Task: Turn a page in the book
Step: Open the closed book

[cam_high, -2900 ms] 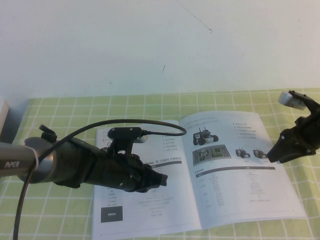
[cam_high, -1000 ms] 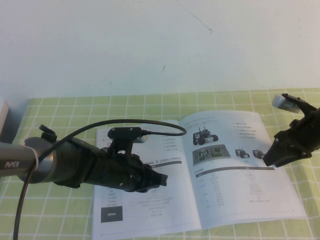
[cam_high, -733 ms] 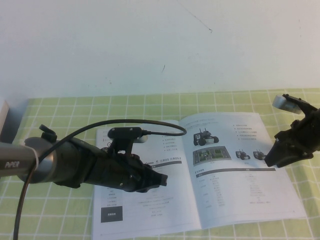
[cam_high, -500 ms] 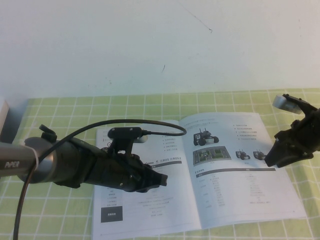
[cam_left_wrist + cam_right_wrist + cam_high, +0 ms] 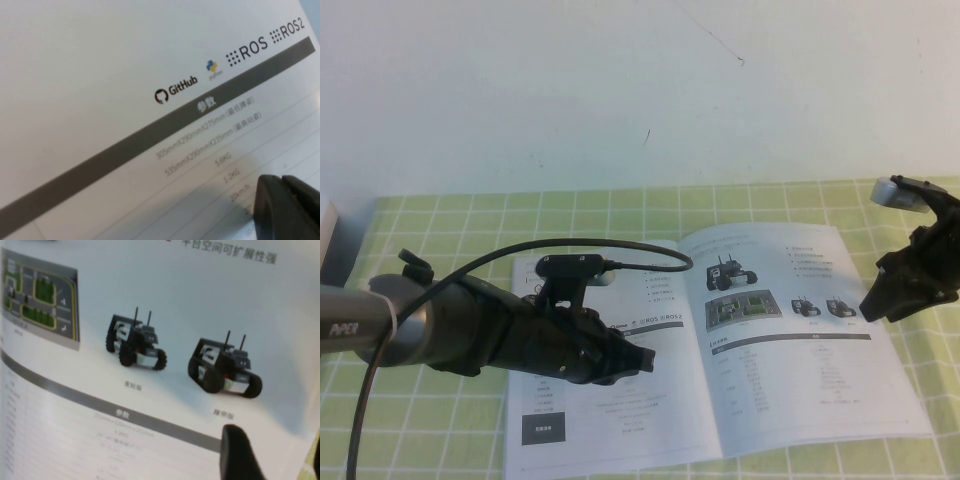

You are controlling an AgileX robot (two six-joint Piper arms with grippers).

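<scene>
This looks like a robot test bench in a lab and not a home: two black robot arms (image 5: 470, 330) with wrist cameras and a loose black cable (image 5: 520, 255) reach over the table. The table is covered by a green and white checked cloth (image 5: 430, 215), and behind it stands only a plain white wall (image 5: 620, 90) (it has some small dark marks). The one printed thing lying there is a product brochure (image 5: 770, 340) of wheeled robots, with GitHub and ROS logos on its left leaf.
</scene>
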